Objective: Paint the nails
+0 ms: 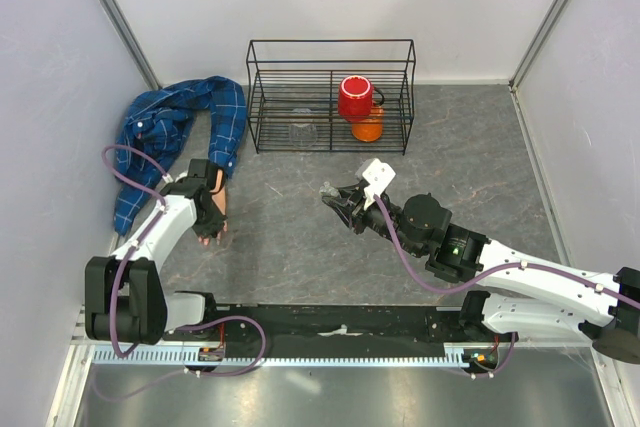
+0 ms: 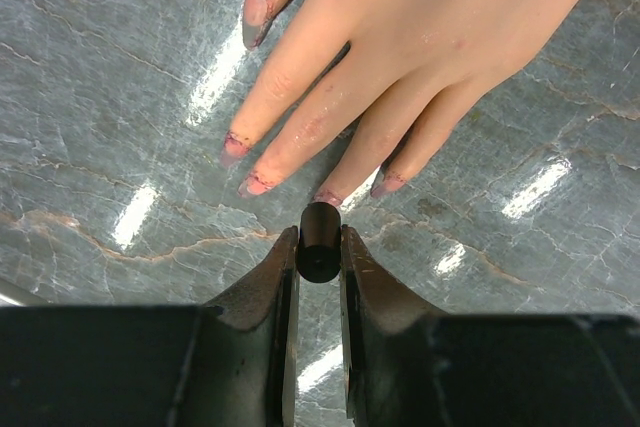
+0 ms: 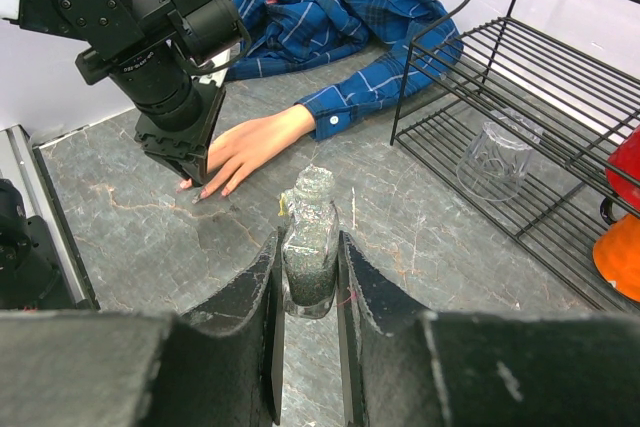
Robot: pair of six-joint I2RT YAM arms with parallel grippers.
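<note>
left gripper [image 2: 319, 252] jaws narrow, pinched on small dark brush cap [image 2: 319, 239]; brush end hidden below it. nails [image 2: 254, 185] sit just ahead. fake hand [image 2: 430, 37] lies flat on table [image 2: 100, 97], fingers fanned, long axes pointing back at the claw. one nail almost under the cap. right gripper [image 3: 310, 267] well apart, clamped on glitter bottle [image 3: 311, 227]. bare table either side of the fingers; wire rack [image 1: 330, 97] well clear.

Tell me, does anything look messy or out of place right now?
Yes: the nails look patchily painted, with pink streaks on the surrounding skin. In the wire rack, a clear glass stands upside down.
</note>
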